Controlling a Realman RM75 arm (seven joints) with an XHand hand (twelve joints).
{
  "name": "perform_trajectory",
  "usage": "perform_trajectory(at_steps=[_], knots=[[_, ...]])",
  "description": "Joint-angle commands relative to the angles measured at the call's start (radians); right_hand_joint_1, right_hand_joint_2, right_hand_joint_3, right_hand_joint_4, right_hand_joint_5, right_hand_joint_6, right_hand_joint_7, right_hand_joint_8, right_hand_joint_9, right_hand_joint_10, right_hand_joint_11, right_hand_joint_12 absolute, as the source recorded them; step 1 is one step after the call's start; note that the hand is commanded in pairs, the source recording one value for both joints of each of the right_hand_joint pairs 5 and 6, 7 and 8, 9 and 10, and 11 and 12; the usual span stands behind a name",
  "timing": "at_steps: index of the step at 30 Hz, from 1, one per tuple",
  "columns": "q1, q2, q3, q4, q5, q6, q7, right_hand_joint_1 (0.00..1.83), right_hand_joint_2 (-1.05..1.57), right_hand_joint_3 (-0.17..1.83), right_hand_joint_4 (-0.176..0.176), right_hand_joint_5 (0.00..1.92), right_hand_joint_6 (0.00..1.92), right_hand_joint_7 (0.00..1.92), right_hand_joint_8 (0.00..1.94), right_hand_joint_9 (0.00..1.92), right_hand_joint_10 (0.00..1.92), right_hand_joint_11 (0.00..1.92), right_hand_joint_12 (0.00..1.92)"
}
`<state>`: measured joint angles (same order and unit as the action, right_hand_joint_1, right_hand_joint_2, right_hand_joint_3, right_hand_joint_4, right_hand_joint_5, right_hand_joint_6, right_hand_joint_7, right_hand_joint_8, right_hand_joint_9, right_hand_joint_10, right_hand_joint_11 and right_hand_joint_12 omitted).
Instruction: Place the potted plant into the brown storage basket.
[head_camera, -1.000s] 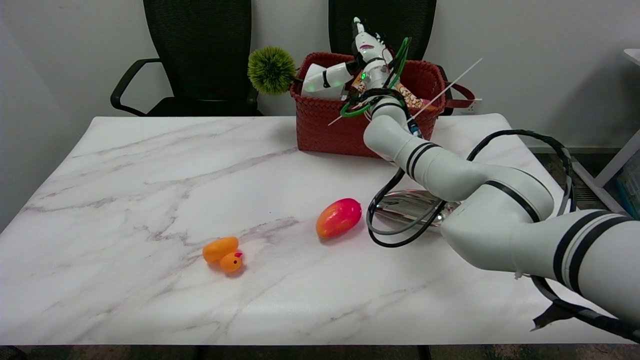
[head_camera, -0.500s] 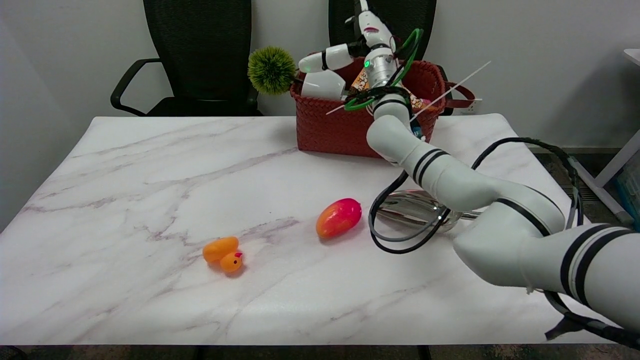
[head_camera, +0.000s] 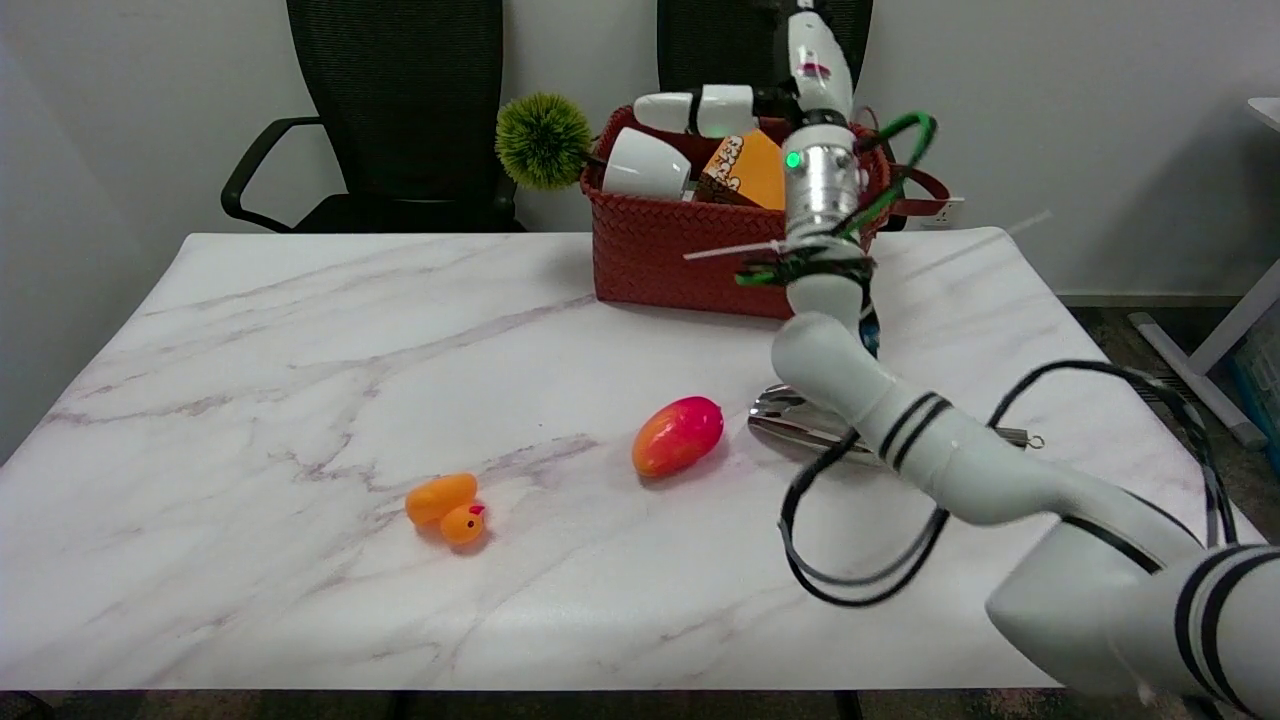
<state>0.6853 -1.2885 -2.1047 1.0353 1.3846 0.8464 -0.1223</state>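
Head view, potted plant (head_camera: 610, 155) tipped sideways in brown basket (head_camera: 680, 255), foliage pointing left, hand (head_camera: 770, 90) spread, empty above

The basket (head_camera: 680, 265) is reddish brown and woven. The plant (head_camera: 543, 140) is a green ball in a white pot (head_camera: 643, 166). The table (head_camera: 300, 380) is white with grey lines. The toy duck (head_camera: 446, 508) is orange.
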Motion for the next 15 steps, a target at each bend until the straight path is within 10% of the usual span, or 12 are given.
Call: perform_trajectory(at_steps=[1, 15], knots=[[-0.495, 0.11, 0.002, 0.484, -0.075, 0.402, 0.004, 0.94, 0.12, 0.08, 0.0, 0.03, 0.03, 0.39, 0.39, 0.37, 0.37, 0.26, 0.26], [-0.671, 0.091, -0.117, 0.51, -0.144, 0.708, 0.006, 0.94, 0.23, 0.14, 0.0, 0.05, 0.05, 0.37, 0.37, 0.35, 0.35, 0.26, 0.26]])
